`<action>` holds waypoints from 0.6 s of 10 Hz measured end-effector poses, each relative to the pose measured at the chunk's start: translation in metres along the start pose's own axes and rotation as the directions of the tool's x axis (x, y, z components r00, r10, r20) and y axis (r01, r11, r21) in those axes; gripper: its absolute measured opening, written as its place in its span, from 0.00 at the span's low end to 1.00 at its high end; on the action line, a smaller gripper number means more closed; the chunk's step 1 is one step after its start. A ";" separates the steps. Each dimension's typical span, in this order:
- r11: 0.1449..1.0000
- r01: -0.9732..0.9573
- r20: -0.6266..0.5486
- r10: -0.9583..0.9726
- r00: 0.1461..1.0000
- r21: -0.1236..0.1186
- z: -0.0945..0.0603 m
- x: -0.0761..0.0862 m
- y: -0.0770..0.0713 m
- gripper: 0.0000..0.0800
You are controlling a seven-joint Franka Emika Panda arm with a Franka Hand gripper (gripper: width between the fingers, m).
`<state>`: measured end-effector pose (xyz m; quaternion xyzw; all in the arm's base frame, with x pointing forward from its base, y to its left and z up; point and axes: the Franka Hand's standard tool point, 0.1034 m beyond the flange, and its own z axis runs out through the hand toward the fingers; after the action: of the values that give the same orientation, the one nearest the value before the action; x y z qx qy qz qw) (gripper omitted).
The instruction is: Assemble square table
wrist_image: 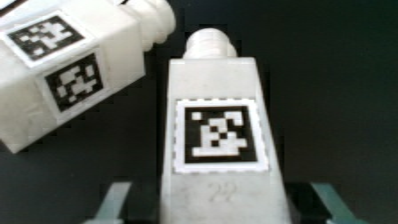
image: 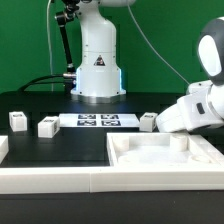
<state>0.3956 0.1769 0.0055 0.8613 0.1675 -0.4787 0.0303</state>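
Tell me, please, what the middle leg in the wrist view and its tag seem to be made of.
The leg is probably hard plastic with a matte white finish: the colour is uniform, the edges look softly moulded and there is no grain. The tag looks like printed paper or a sticker, flat and black-and-white. Which of the two is unclear.

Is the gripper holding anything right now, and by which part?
The gripper looks closed on a white table leg, gripped at the end away from its narrow tip, with fingers on either side; pad contact itself is hidden.
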 end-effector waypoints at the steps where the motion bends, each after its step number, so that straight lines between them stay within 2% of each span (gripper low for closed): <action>1: 1.000 0.003 -0.001 -0.003 1.000 0.002 -0.004 -0.002 0.002 0.36; 4: 1.000 0.010 0.001 -0.010 1.000 0.023 -0.029 -0.027 0.018 0.36; 6: 0.998 0.049 -0.015 -0.048 0.999 0.046 -0.052 -0.055 0.043 0.36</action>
<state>0.4244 0.1330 0.0748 0.8608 0.1773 -0.4770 -0.0026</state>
